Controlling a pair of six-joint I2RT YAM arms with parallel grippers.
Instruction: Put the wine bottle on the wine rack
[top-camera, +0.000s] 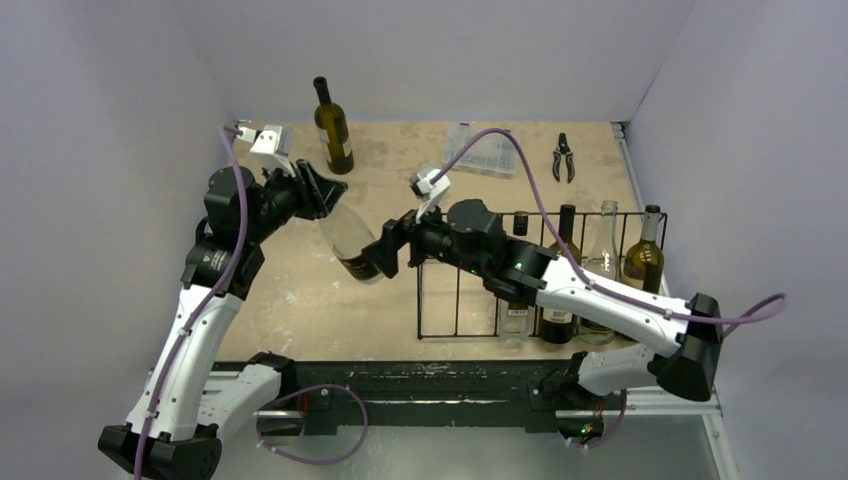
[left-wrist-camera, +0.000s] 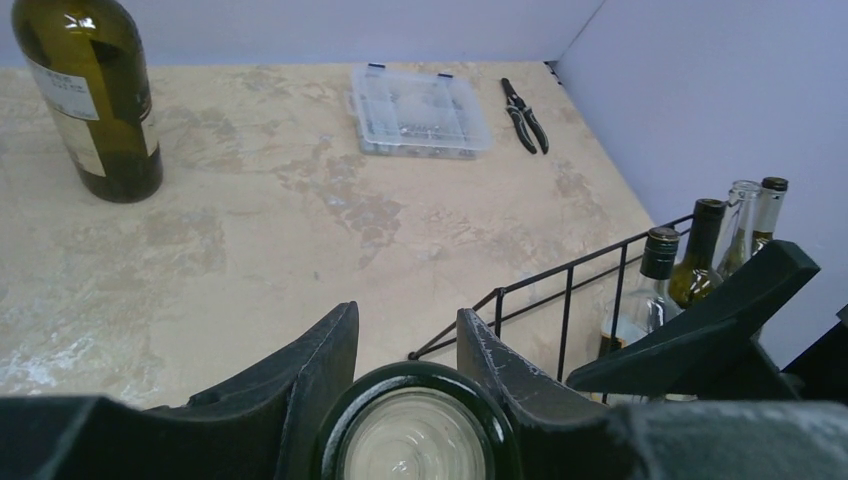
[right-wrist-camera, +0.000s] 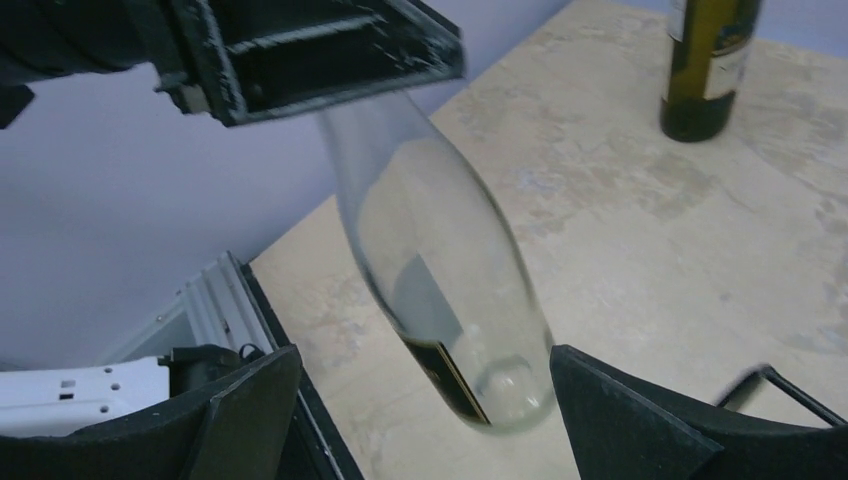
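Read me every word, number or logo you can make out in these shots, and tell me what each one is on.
No text is legible in any view.
Green bottle, standing alone: pale label, print too blurred to read.
Clear bottle held by the left hand: dark label near its base, too blurred to read.
Racked bottles in the wine rack: labels too small to read.

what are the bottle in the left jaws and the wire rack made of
The bottle looks like clear, glossy glass: the table shows through its body, and a dark label sits near its base. The rack is thin black wire, likely painted or coated metal, judging by its straight, rigid bars.
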